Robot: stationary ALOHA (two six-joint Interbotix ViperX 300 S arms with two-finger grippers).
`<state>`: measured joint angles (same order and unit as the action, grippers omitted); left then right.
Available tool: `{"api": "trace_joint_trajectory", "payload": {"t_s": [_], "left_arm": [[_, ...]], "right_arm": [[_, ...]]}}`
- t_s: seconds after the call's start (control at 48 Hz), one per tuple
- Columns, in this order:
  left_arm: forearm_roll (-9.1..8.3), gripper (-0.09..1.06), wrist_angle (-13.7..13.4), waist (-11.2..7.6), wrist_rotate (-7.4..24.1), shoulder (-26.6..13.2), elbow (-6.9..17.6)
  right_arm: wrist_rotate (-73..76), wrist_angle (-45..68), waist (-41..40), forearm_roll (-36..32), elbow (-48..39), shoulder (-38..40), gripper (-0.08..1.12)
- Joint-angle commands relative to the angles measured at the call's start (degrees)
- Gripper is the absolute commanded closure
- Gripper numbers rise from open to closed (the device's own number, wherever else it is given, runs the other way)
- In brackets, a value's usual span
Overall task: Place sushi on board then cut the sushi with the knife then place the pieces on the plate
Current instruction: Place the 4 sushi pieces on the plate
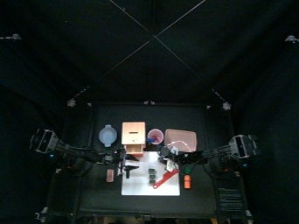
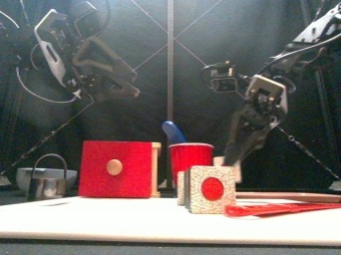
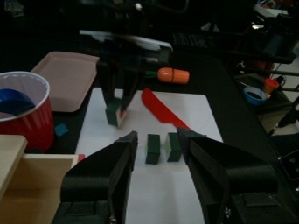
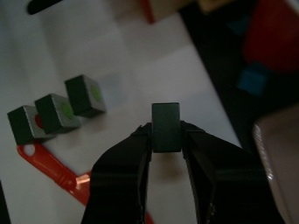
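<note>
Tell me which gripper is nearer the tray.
Right. The right gripper, shut on a sushi piece, hangs over the board near the tray; the left gripper, open, is farther off over the board's left edge.

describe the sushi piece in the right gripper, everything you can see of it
The sushi piece is a small dark green rectangular block, smooth like a hard toy. It stands upright, pinched on two sides by the jaws of the right gripper, above the white cutting board. Its bottom is clear of the board. Three other pieces sit apart.
</note>
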<state>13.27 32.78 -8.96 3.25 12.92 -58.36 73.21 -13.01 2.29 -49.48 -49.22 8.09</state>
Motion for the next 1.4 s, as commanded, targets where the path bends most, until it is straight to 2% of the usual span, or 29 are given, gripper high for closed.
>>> {"api": "trace_joint_trajectory", "payload": {"t_s": [0.021,0.104,0.208,0.375,0.5,0.771,0.938,1.104,1.271,1.396], "left_arm": [[0.0,0.17,0.53,0.26,0.26,-0.18,0.62],[-0.09,0.17,0.44,0.62,0.26,-0.53,0.7],[-0.09,0.17,0.53,0.79,0.26,-1.05,0.88],[-0.09,0.17,0.53,0.79,0.26,-1.41,0.97],[0.0,0.17,0.53,0.79,0.09,-1.41,0.79],[0.0,0.17,0.53,0.62,0.18,-1.41,0.44],[0.0,0.17,0.44,0.62,0.18,-1.41,0.35],[-0.09,0.17,0.44,0.53,0.09,-1.41,0.35],[0.0,0.17,0.44,0.44,0.0,-1.49,0.44],[0.0,0.17,0.44,0.44,0.0,-1.49,0.62]], "right_arm": [[0.7,-6.42,-2.64,4.66,-2.99,9.67,0.49],[0.97,-9.14,-5.98,7.56,-4.31,13.18,0.49],[0.97,-9.14,-10.81,9.49,-4.31,13.36,0.49],[1.23,-9.05,-18.72,10.99,-2.11,7.29,0.49],[1.14,-9.05,-21.45,12.22,0.09,2.29,0.49],[1.23,-9.32,-21.09,13.36,2.64,-3.78,0.46],[1.14,-9.32,-19.6,14.5,2.72,-3.96,0.31],[0.88,-10.9,-17.75,15.12,2.9,-2.02,0.18],[0.09,-15.91,-14.5,13.54,3.08,2.37,0.17],[-0.44,-17.23,-9.23,11.43,2.72,5.36,0.17]]}}
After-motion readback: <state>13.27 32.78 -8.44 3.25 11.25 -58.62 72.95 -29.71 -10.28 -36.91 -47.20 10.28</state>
